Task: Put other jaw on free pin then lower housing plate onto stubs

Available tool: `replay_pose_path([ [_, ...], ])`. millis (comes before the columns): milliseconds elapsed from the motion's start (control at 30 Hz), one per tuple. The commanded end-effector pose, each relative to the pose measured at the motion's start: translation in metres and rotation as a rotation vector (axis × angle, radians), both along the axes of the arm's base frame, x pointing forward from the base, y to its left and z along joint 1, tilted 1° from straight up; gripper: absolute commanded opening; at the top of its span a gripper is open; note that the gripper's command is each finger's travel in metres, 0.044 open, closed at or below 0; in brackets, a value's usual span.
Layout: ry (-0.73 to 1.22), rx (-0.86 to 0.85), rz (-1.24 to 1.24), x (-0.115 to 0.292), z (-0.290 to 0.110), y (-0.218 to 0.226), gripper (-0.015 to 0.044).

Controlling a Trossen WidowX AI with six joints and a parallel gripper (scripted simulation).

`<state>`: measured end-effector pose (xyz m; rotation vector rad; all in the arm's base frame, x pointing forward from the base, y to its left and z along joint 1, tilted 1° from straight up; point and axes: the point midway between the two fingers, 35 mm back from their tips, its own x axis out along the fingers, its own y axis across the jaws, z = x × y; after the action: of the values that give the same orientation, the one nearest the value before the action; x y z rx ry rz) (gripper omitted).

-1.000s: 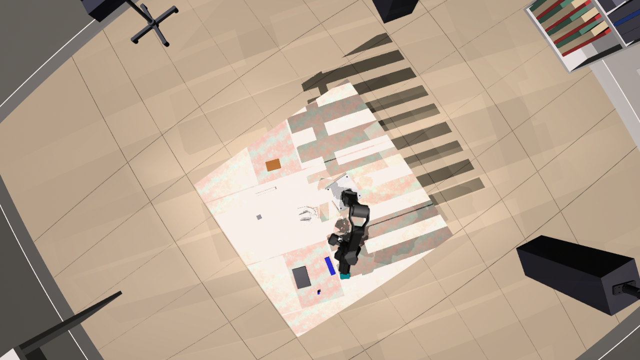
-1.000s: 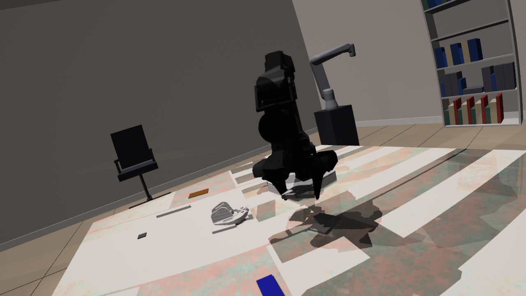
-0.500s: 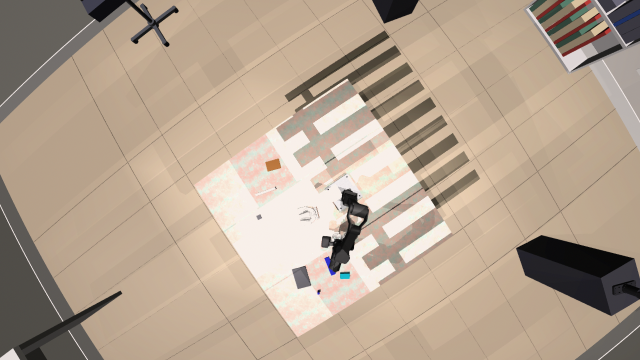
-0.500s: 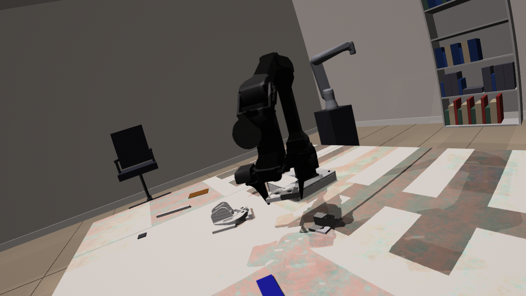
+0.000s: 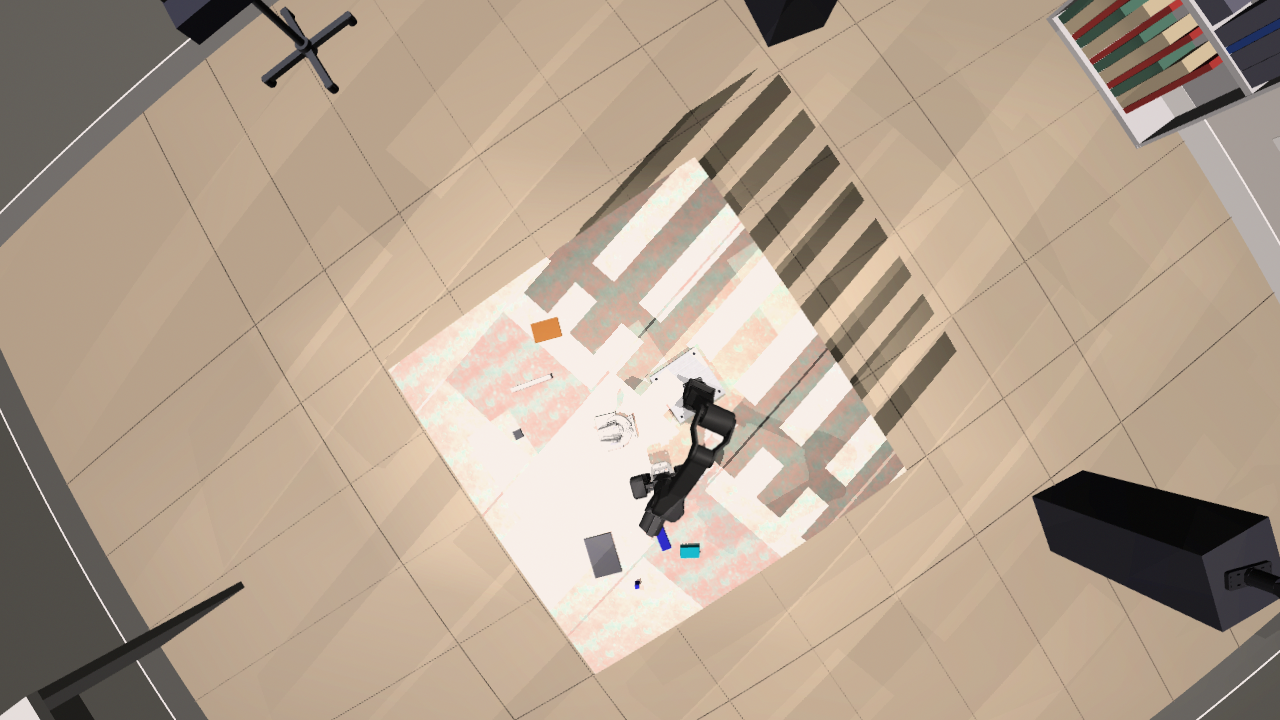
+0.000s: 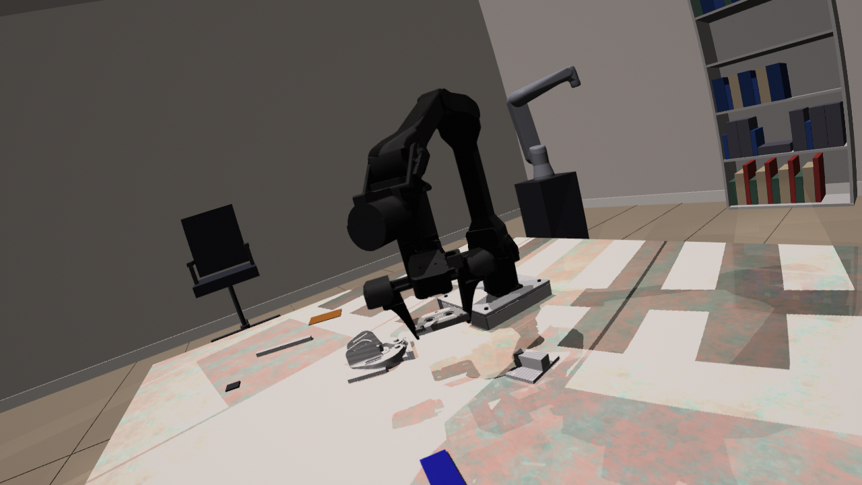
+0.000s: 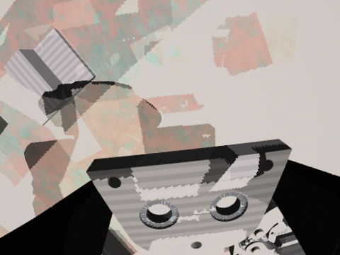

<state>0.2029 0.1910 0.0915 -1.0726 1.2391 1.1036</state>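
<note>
In the wrist view's lower middle, the hand (image 5: 660,474) (image 6: 442,328) (image 7: 187,171) pinches the housing plate (image 5: 660,467) (image 6: 448,322) (image 7: 177,177) by opposite edges, presumably keeping its holes free for the stubs.

Washed-out glare on tabletop, hard striped shadows, dim walls, jagged shadow edges

In the wrist view, the lower edge cuts off the housing plate (image 7: 195,223) (image 6: 442,321).
</note>
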Motion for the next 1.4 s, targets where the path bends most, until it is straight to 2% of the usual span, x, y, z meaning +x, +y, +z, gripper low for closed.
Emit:
replay_pose_path([
  [0,-0.004,-0.003,0.089,0.006,0.000,-0.009,0.0351],
  [1367,-0.039,-0.030,1.056,0.053,-0.003,-0.103,0.0351],
])
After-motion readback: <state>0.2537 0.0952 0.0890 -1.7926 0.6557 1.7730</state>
